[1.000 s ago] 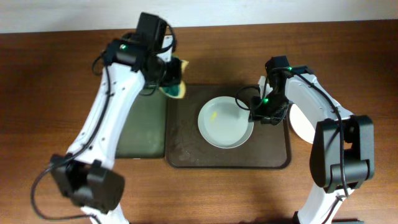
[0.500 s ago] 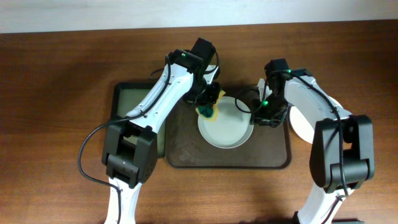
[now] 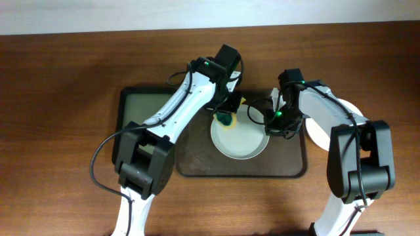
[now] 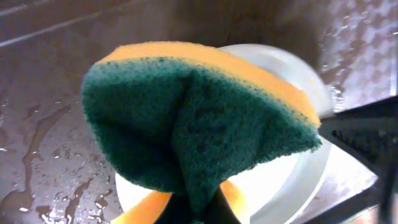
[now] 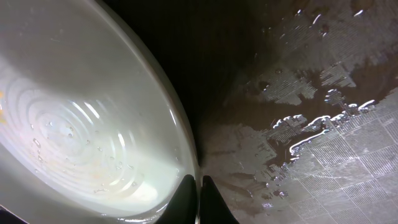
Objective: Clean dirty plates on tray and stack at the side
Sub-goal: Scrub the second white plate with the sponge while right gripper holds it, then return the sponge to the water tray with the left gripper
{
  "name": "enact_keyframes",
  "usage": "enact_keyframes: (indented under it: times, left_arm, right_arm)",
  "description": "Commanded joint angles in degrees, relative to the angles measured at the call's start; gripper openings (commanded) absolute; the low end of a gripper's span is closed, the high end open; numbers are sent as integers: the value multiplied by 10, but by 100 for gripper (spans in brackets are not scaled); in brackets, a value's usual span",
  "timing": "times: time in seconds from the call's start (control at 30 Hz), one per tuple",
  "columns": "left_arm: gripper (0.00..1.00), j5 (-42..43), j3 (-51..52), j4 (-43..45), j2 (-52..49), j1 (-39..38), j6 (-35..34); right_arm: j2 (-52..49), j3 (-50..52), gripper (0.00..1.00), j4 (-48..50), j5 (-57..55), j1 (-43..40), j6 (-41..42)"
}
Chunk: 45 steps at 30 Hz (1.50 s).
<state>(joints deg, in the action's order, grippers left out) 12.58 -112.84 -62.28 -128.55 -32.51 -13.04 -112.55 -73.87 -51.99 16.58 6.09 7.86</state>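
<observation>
- You have two white plates in view. The first plate (image 3: 241, 139) lies on a tray. The second plate (image 3: 315, 136) is on the table (image 3: 59, 98), partly hidden by an arm. You cannot tell whether more are stacked beneath it.
- You have two trays: one dark brown tray (image 3: 197, 157) and one black tray (image 3: 138, 111) with a greenish inside.
- You have one sponge (image 3: 226, 119), green on one face and yellow on the other.
- You have two robot arms, the left arm (image 3: 184, 108) and the right arm (image 3: 328, 108). Each carries one gripper, making two: the left gripper (image 3: 227, 117) and the right gripper (image 3: 270, 126).
</observation>
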Motion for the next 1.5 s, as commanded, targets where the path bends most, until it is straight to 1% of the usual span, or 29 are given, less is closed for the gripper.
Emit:
enact_keyframes:
  times: [0.0,0.27,0.4,0.57,0.6,0.67,0.73,0.97,1.13,1.27,1.37,1.47]
  left_arm:
    - [0,-16,-5,1,-31,-1,7]
    - [0,-46,-5,10,-67,-5,8]
    - [0,-91,-5,11,-92,-9,7]
    - [0,-88,-5,6,-139,-11,7]
    - [0,-79,-5,3,-148,-14,8]
    - [0,-13,-5,-2,-158,-17,40]
    - [0,28,-5,-4,-158,-17,60]
    - [0,119,-5,-33,-158,-19,73]
    - [0,153,-5,-35,-158,-20,74]
    - [0,153,-5,-29,-158,-20,73]
    - [0,171,-5,-24,-158,-20,74]
    - [0,192,-5,-3,-158,-20,73]
  right_arm:
    - [16,5,4,0,-1,0,8]
    - [16,5,4,0,-1,0,8]
    - [16,5,4,0,-1,0,8]
    - [16,5,4,0,-1,0,8]
    - [16,5,4,0,-1,0,8]
    - [16,5,4,0,-1,0,8]
    - [16,5,4,0,-1,0,8]
    - [16,5,4,0,-1,0,8]
    - [16,5,4,0,-1,0,16]
    - [16,5,4,0,-1,0,16]
    - [16,5,4,0,-1,0,16]
    - [16,5,4,0,-1,0,16]
